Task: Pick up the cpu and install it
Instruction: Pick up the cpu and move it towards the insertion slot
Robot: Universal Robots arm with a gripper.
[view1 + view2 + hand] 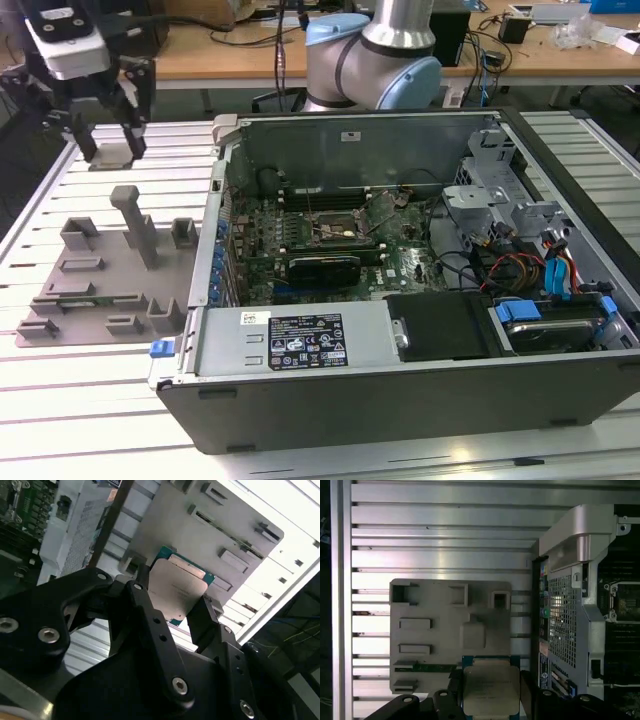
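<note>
In the exterior view my gripper (110, 148) hangs over the slatted table at the far left, beyond the grey moulded tray (100, 270) and left of the open computer case (400, 380). It is shut on the cpu (110, 155), a flat silvery-grey square chip. Both wrist views show the cpu (177, 592) (491, 687) gripped by its two side edges between the black fingers (142, 600) (527, 687), metal top facing the cameras, with the tray (450, 630) below. The motherboard's metal-framed socket (335, 228) (625, 600) lies inside the case.
The case's raised left wall (222, 200) stands between the gripper and the green motherboard (300, 240). A graphics card (325, 268), power supply (290, 345), drive bays and cables (540, 270) crowd the interior. The arm's base (375, 60) is behind the case. Upright posts (135, 225) rise from the tray.
</note>
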